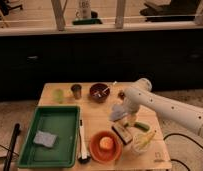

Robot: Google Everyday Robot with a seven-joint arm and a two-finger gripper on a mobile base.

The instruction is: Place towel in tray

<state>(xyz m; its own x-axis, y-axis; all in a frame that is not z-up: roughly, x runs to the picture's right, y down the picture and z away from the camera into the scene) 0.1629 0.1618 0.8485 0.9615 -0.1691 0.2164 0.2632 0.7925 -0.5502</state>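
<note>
a green plastic tray [60, 127] sits at the left of the wooden bench [95, 117]. the small grey-blue towel [45, 138] lies flat inside it, toward its near left corner. just right of the tray stands an orange bowl [95, 152]. further right, the hand [118, 113] of the white arm [160, 105] hangs over the bench's right side. i cannot tell whether it is wide or narrow.

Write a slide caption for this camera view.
Robot's tool hangs over the table; grey towel lies in green tray.
</note>
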